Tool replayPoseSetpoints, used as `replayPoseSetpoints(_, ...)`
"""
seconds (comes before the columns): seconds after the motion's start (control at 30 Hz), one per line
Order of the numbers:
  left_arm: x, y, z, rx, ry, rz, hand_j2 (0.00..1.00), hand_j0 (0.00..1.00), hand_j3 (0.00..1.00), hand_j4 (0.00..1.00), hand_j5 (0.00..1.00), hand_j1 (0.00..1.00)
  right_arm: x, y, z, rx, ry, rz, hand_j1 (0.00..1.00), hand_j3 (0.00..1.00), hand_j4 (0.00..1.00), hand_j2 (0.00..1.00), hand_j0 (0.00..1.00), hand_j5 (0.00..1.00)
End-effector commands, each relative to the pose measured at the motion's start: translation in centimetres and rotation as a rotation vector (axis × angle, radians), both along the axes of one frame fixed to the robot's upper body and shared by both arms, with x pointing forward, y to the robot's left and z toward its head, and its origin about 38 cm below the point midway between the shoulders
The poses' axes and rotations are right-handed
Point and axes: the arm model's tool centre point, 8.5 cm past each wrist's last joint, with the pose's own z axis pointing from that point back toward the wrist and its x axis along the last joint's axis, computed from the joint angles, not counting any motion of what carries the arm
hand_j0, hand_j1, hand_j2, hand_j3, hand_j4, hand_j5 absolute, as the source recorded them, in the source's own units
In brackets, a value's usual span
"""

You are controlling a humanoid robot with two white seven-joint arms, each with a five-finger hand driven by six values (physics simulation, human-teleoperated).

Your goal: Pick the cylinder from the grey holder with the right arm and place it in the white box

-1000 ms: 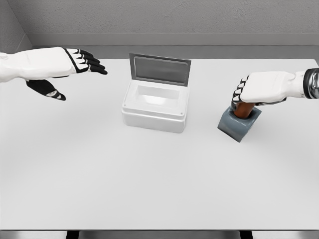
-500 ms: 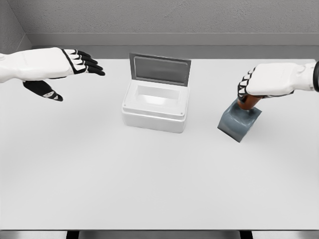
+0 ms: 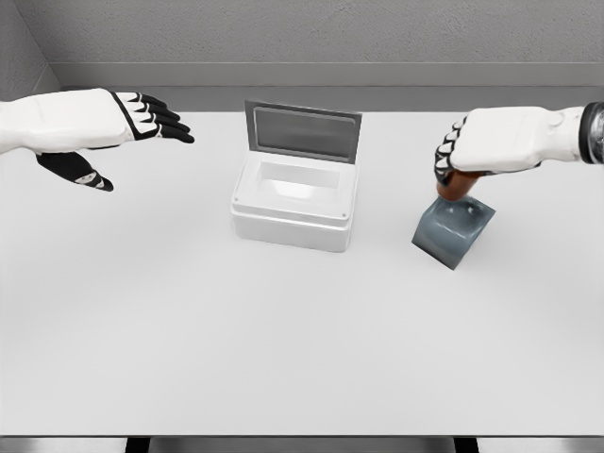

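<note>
Now the right hand (image 3: pixel 491 142), fingers curled round the reddish-brown cylinder (image 3: pixel 455 188), has lifted it nearly clear of the tilted grey holder (image 3: pixel 453 232) (extraction almost done).

table (image 3: pixel 283 359): white, flat top | wall (image 3: pixel 330 33): grey, behind far edge (dark strip along its base)

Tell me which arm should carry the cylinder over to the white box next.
Right. The right robot hand is already closed around the reddish-brown cylinder above the grey holder. The left robot hand hangs open, to the left of the open white box.
</note>
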Motion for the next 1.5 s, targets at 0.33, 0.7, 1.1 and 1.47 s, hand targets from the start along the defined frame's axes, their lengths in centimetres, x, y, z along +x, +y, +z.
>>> replayPoseSetpoints(0.33,-0.2,0.3,0.1,0.002,0.003,0.006,1.00,1.00,1.00,1.00,1.00,1.00,0.5,3.0,0.2,0.038,-0.009,0.059,0.52,0.52,0.52,0.52,0.52,0.52)
replayPoseSetpoints(0.7,-0.2,0.6,0.3,0.006,0.000,0.012,1.00,1.00,1.00,1.00,1.00,1.00,1.6,5.5,0.3,0.063,-0.014,0.092,0.52,0.52,0.52,0.52,0.52,0.52)
replayPoseSetpoints(1.1,-0.2,0.5,0.4,-0.002,0.002,0.011,1.00,1.00,1.00,1.00,1.00,1.00,3.3,7.7,0.4,0.077,-0.024,0.100,0.52,0.52,0.52,0.52,0.52,0.52)
replayPoseSetpoints(1.47,-0.2,0.5,0.4,-0.002,0.002,0.011,1.00,1.00,1.00,1.00,1.00,1.00,4.0,10.6,0.0,0.098,-0.018,0.137,0.52,0.52,0.52,0.52,0.52,0.52)
